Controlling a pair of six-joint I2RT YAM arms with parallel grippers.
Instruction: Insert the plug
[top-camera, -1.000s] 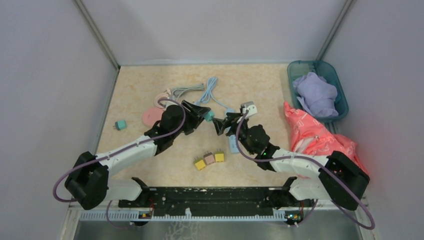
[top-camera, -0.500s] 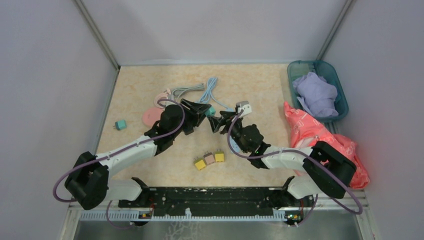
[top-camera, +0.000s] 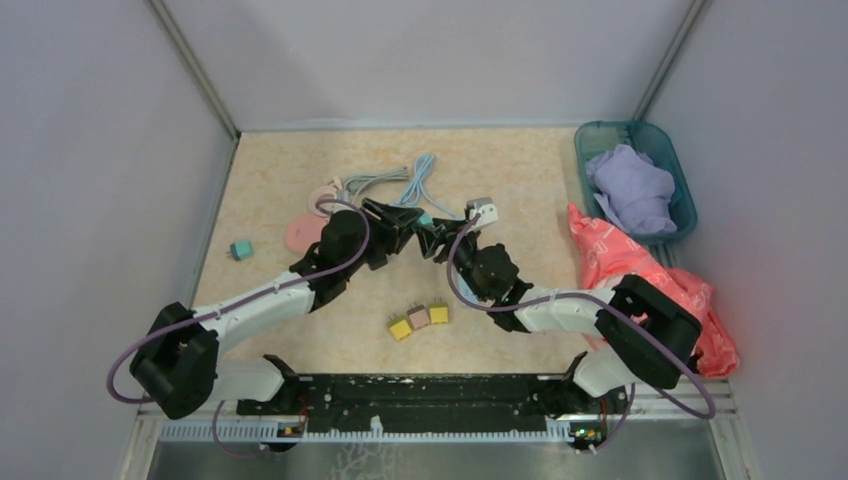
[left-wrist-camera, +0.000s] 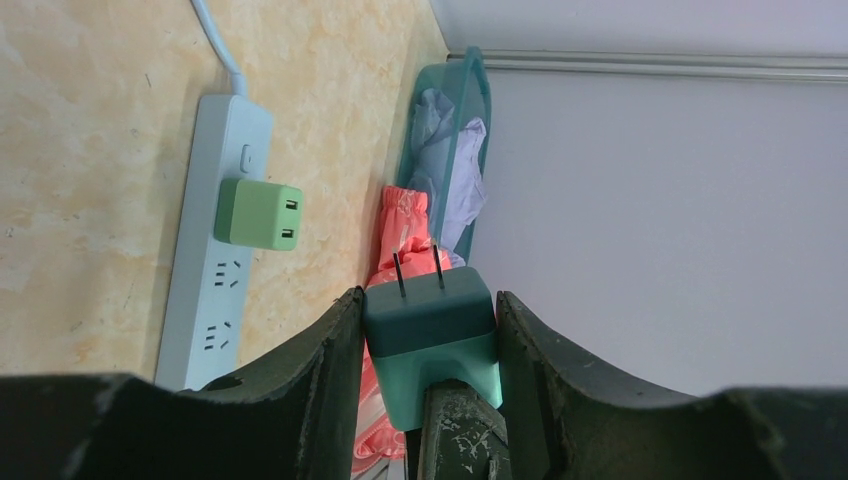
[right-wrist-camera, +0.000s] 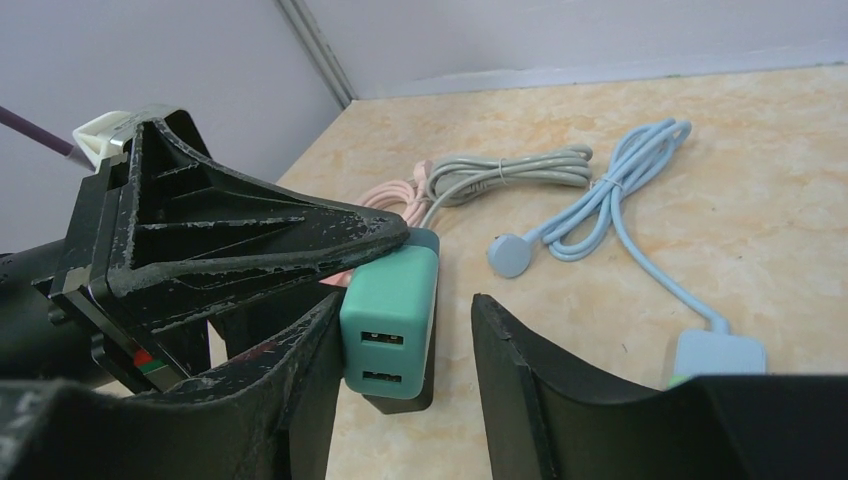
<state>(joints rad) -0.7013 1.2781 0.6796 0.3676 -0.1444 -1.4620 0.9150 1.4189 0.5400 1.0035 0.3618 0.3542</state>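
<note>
Mid-surface, between the two arms, left hand (left-wrist-camera: 428, 300) is clamping the teal charger plug (left-wrist-camera: 430, 345) by its two side faces. Plug's long axis is running across the left fingers, with both prongs pointing out sideways from the fingers, toward the top of the picture as the left wrist camera sees it. Its USB-port face is pointing at the right wrist camera.

Right hand (right-wrist-camera: 408, 300) is straddling the same plug, set slightly wider than it and not gripping: one finger (right-wrist-camera: 300, 380) is sitting at the plug's side, the other is showing a gap.

White power strip (left-wrist-camera: 215, 250) is lying flat on the beige marbled surface (top-camera: 520, 170), a green charger (left-wrist-camera: 258, 214) sitting in one socket. Grey cable (right-wrist-camera: 510, 168) and light-blue cable (right-wrist-camera: 614, 186) are lying bundled toward the far edge.

Teal bin (top-camera: 600, 127) is holding a lilac cloth (top-camera: 632, 188) at the far right corner, a pink-red bag (top-camera: 620, 262) lying just beside it. Grey walls (top-camera: 430, 60) are enclosing three sides.
</note>
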